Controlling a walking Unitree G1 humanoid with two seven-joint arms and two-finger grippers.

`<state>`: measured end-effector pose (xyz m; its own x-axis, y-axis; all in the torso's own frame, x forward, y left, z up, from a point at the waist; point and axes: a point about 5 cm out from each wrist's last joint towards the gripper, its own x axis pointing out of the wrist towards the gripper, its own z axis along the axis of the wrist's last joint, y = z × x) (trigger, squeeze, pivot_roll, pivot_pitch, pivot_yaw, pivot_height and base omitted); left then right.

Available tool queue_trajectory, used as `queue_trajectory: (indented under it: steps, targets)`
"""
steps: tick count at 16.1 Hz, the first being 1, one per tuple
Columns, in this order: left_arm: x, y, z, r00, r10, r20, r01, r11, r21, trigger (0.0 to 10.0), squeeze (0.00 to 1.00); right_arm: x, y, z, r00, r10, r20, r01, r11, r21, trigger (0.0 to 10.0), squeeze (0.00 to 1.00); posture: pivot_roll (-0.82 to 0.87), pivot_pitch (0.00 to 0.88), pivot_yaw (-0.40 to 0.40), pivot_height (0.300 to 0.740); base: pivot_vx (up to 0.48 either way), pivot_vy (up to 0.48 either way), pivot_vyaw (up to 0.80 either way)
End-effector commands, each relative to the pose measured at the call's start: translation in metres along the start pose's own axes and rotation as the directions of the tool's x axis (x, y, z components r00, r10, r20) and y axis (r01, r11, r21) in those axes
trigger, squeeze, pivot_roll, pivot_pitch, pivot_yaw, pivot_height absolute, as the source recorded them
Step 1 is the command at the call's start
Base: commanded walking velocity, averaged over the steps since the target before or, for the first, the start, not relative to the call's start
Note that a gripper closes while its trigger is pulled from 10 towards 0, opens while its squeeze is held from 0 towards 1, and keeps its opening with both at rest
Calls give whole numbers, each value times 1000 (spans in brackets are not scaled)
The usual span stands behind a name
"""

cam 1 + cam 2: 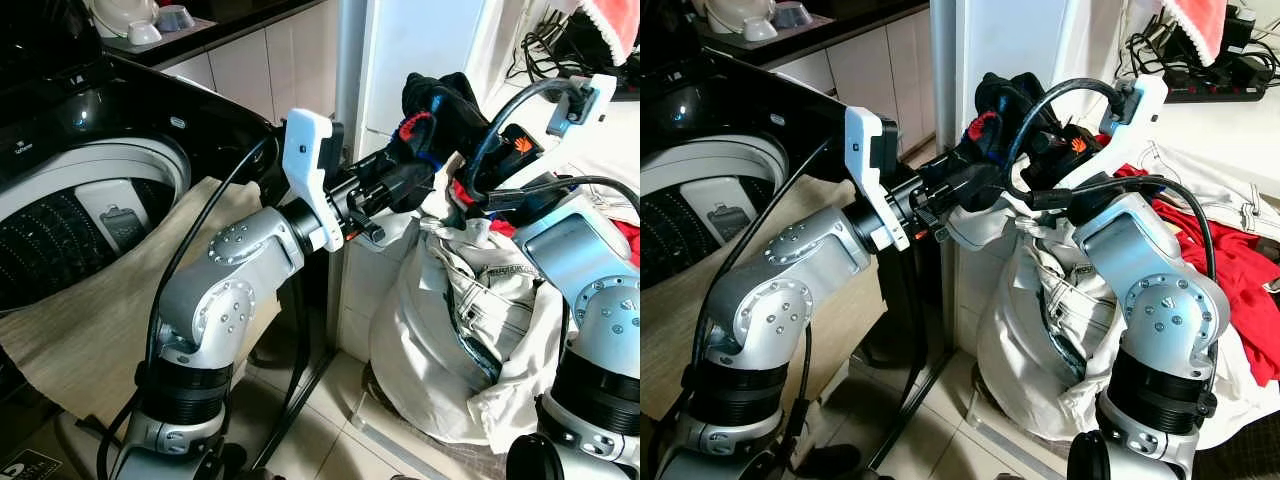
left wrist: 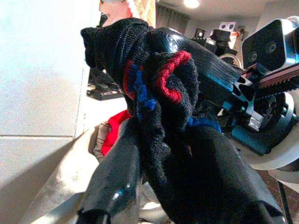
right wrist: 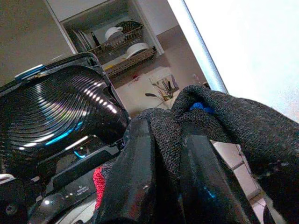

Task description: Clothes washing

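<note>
The drum of the washing machine point(image 1: 70, 220) was seen open, with a beige cloth point(image 1: 110, 300) draped over its front edge. A white laundry bag point(image 1: 450, 330) stood on the floor beside it, filled with pale garments; red clothes point(image 1: 1240, 270) lay just next to it. Above the bag, a black sock point(image 1: 440, 100) with red and blue trim was gripped by the left gripper point(image 1: 400, 165) and also by the right gripper point(image 1: 1040, 150), both closed on it.
</note>
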<state>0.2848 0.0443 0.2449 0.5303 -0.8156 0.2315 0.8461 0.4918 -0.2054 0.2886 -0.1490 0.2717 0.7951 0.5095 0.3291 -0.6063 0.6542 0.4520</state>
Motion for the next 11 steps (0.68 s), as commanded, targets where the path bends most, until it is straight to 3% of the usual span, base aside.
queue_trajectory:
  steps: [1, 5, 6, 7, 8, 9, 10, 11]
  targets:
    - [0, 3, 0, 1000, 19, 4, -19, 1000, 11, 0, 0, 1, 5, 3, 1000, 26, 12, -26, 1000, -4, 0, 0, -120, 0, 27, 740, 0, 0, 0]
    - [1, 7, 2, 999, 47, 26, -48, 999, 11, 0, 0, 2, 5, 3, 1000, 19, 8, -19, 1000, -13, 0, 0, -123, 0, 29, 740, 0, 0, 0]
    - [0, 8, 2, 998, 54, 32, -54, 998, 9, 0, 0, 2, 5, 2, 1000, 21, 6, -21, 1000, -14, 3176, 0, -124, 0, 29, 740, 0, 0, 0]
    - [0, 9, 4, 997, 68, 45, -68, 998, 8, 0, 0, 2, 6, 2, 1000, 28, 1, -28, 999, -16, 7176, 616, -124, 0, 28, 740, 0, 0, 0]
    - [-1, 18, 10, 988, 131, 85, -132, 991, 7, 0, 0, 2, 7, 1, 999, 35, -3, -35, 999, -12, 10000, 1000, -124, 0, 28, 740, 0, 0, 0]
    - [-2, 23, 13, 981, 165, 104, -167, 986, 8, 0, 0, 2, 7, 0, 999, 36, -5, -36, 999, -10, 10000, 1000, -124, 0, 28, 740, 0, 0, 0]
    - [-9, 45, 31, 931, 311, 190, -322, 946, 33, 0, 0, 0, 8, -4, 997, 42, -70, -47, 997, -60, 10000, 1000, -124, 0, 27, 740, 0, 0, 0]
    - [-19, 67, 59, 861, 419, 289, -457, 886, 76, 0, 0, -4, 8, -13, 986, 28, -166, -52, 989, -141, 10000, 94, -123, 0, 25, 740, 0, 0, 0]
